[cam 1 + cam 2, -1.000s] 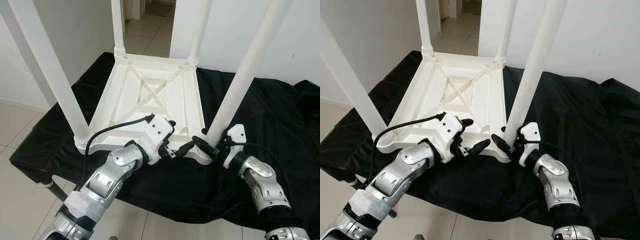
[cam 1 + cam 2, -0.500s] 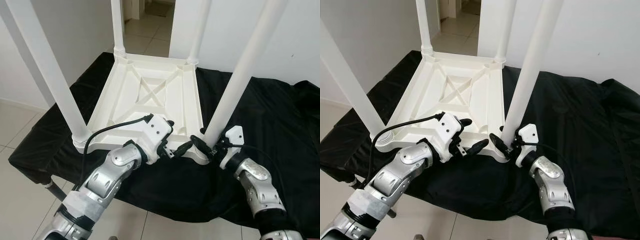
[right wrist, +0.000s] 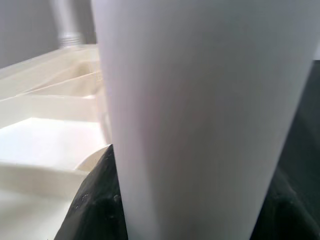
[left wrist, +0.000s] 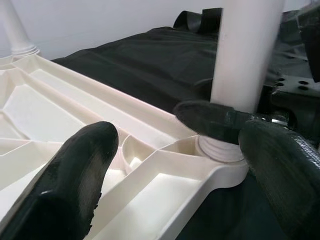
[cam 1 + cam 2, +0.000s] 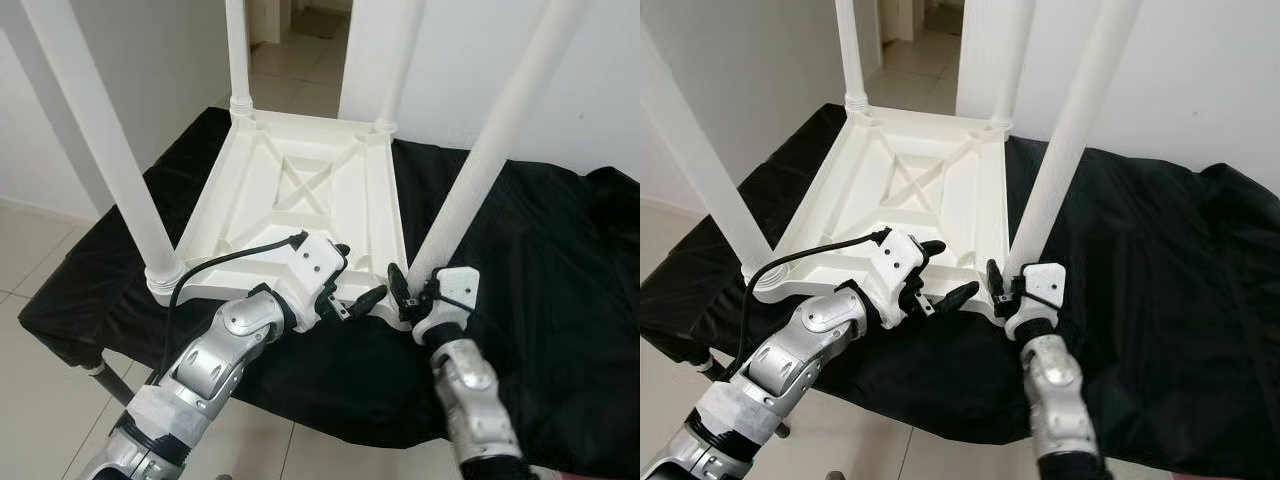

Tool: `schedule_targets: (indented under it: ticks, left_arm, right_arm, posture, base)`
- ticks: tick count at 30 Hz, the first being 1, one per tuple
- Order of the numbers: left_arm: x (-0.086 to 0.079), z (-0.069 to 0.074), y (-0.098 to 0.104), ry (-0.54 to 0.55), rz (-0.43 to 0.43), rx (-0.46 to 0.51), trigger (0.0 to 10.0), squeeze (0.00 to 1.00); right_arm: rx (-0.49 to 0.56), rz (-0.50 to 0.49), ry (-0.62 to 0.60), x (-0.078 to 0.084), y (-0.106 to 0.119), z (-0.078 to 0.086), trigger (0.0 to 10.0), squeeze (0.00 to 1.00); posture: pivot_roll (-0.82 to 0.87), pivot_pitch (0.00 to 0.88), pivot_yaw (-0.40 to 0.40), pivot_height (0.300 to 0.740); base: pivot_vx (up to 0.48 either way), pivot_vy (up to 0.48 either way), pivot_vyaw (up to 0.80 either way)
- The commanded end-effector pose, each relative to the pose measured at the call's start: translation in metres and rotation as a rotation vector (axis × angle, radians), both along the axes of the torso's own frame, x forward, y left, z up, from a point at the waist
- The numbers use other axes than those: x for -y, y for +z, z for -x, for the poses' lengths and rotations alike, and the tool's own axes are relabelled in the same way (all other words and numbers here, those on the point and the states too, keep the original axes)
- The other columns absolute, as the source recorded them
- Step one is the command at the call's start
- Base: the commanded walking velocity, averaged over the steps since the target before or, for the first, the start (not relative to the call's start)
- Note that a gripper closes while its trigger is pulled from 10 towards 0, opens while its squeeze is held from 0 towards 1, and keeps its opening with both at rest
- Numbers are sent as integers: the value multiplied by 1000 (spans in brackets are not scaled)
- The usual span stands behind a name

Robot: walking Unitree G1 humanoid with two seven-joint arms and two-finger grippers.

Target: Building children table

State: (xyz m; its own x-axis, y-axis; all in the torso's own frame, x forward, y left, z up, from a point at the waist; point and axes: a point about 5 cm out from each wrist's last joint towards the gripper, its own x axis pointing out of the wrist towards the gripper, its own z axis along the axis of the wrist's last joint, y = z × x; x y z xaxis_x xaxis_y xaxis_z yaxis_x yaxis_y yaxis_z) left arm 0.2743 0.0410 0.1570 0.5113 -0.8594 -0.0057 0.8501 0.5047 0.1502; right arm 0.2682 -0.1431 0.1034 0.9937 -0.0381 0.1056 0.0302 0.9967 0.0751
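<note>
Your right gripper (image 5: 412,285) is at the foot of the near right leg (image 5: 475,170), where that leg enters the corner socket of the upturned white plastic tabletop (image 5: 300,195). In the right wrist view the leg (image 3: 200,115) stands between the two black fingers (image 3: 95,200), which sit against its sides, so this gripper is pinching the leg just above the threaded base.

Your left gripper (image 5: 355,290) hovers over the near edge of the tabletop, just beside that same corner. Its fingers (image 4: 75,175) are spread apart, holding nothing, with the ribbed underside of the top (image 4: 75,110) and the leg's socket between them.

The children's table lies upside down on a black cloth (image 5: 540,250) draped over a low support, near the edge closest to you. All four white legs point upward: the near left leg (image 5: 100,140) at the left corner, the far left leg (image 5: 237,50) and the far right leg (image 5: 397,60) at the back corners. The underside shows moulded ribs, with a crossed brace in a central rectangle (image 5: 312,185). Pale floor tiles (image 5: 40,260) lie around the cloth.
</note>
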Motion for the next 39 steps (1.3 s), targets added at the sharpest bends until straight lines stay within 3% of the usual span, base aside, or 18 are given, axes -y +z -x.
schedule_targets:
  ticks: [1,13,15,16,32,33,34,35,39]
  left_arm:
    - [2,6,-3,-103,-30,-4,10000,0]
    - [3,8,-4,-113,-31,-9,10000,0]
    - [3,8,-4,-115,-32,-8,10000,0]
    - [4,7,-4,-115,-32,-7,10000,0]
    - [3,8,-5,-113,-34,-4,10000,0]
    - [3,9,-5,-112,-34,-4,10000,0]
    - [3,9,-5,-112,-34,-4,10000,0]
    - [3,9,-5,-110,-35,-4,10000,0]
    - [2,9,-5,-107,-33,-7,10000,0]
  right_arm:
    - [-84,-18,-110,8,-17,9,10000,0]
    - [-70,-21,-119,4,-10,11,10000,0]
    - [-62,-14,-99,2,-9,11,10000,35]
    - [-52,-14,-75,-1,-7,11,10000,1000]
    - [9,-11,40,6,1,13,10000,1000]
    - [17,-17,85,9,3,14,10000,475]
    - [17,-17,85,9,3,14,10000,475]
    - [34,-18,155,12,6,14,10000,0]
    - [53,15,254,24,10,14,10000,0]
  posture:
    - [-55,0,-46,740]
    - [-64,0,-41,740]
    - [-64,0,-41,740]
    - [-64,0,-43,740]
    - [-54,0,-56,740]
    - [-48,0,-60,740]
    - [-48,0,-60,740]
    - [-48,0,-58,740]
    - [-48,0,-57,740]
  base:
    - [0,0,0]
    - [0,0,0]
    - [0,0,0]
    - [0,0,0]
    - [0,0,0]
    - [0,0,0]
    - [0,0,0]
    - [0,0,0]
    - [0,0,0]
